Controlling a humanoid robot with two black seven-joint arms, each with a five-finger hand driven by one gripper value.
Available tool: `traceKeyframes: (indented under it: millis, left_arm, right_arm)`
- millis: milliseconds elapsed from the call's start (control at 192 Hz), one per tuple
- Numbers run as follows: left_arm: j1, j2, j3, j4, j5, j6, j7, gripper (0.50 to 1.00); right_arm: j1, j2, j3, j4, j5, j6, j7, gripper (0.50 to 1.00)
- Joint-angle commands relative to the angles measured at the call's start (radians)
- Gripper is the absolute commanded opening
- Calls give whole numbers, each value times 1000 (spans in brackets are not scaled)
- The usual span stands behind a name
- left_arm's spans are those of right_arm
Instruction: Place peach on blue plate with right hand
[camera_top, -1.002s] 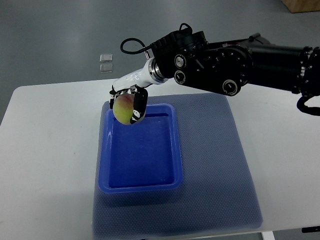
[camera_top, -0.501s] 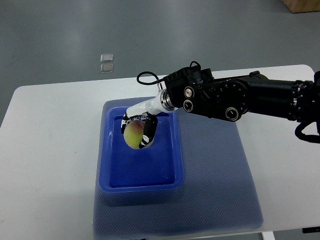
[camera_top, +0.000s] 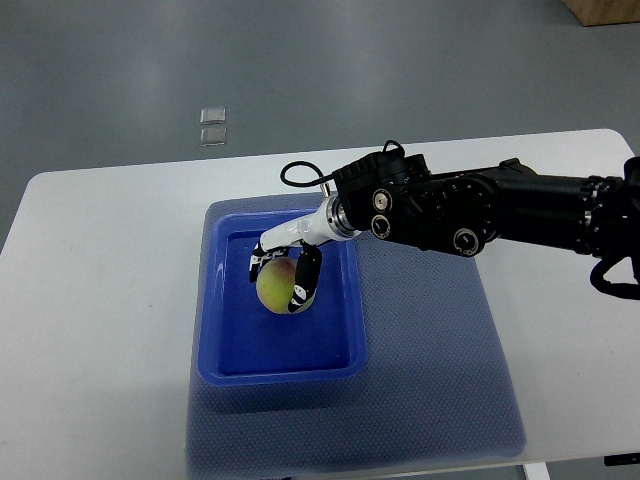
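Note:
A yellow-pink peach (camera_top: 275, 287) is inside the blue rectangular plate (camera_top: 225, 372), near its middle. My right hand (camera_top: 283, 278) comes in from the right on a black arm and is opening to release the peach, fingers still around its top and right side. I cannot tell whether the peach touches the plate floor. The left hand is not in view.
The plate sits on a blue mat (camera_top: 430, 360) on a white table (camera_top: 100, 300). Two small clear squares (camera_top: 212, 125) lie on the grey floor beyond the table's far edge.
My right hand has carried the peach from above the plate's far left corner down and toward the plate's middle, lowering it into the plate.

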Motion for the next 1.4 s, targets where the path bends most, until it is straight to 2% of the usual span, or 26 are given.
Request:
traceKeyframes:
  millis: [0,303,407,726,731,851,919,971,976,1023,1075,1081,1154,1253,1394]
  left_arm:
    - [0,0,0,1,0,0,0,1000]
    - [0,0,0,1,0,0,0,1000]
    - [0,0,0,1,0,0,-1,1000]
    - [0,0,0,-1,0,0,0,1000]
    - [0,0,0,-1,0,0,-1,1000]
    - [0,0,0,-1,0,0,-1,1000]
    - [0,0,0,-1,0,0,0,1000]
    - [0,0,0,-1,0,0,0,1000]
    - [0,0,0,-1,0,0,0,1000]
    - [0,0,0,-2,0,0,0,1000]
    - [0,0,0,-2,0,0,0,1000]
    - [0,0,0,-2,0,0,0,1000]
    - [0,0,2,-2,2,0,0,1000]
    - [0,0,2,-2,2,0,0,1000]
    - [-1,0,2,-2,2,0,0,1000]
  right_arm:
    - [-2,0,0,0,0,2,0,919]
    - [44,0,8,0,15,5,0,930]
    - [114,0,123,-2,27,23,0,930]
    - [110,0,325,-8,96,27,1,930]
    - [81,-26,397,-8,119,24,1,930]
    - [-63,-112,612,-11,185,-13,3,930]
    - [-154,-133,748,-18,208,-62,24,930]
    - [-154,-133,749,-19,208,-62,24,930]
    - [-238,-136,864,-22,221,-109,65,930]
    - [-315,-133,986,-23,234,-151,112,930]
    - [-315,-133,986,-23,234,-151,112,930]
    - [-384,-124,1091,-25,260,-182,144,930]
    - [-479,-120,1232,-25,354,-208,153,930]
    - [-559,-120,1318,-41,553,-222,152,930]
    - [-611,-120,1324,-101,793,-228,153,932]
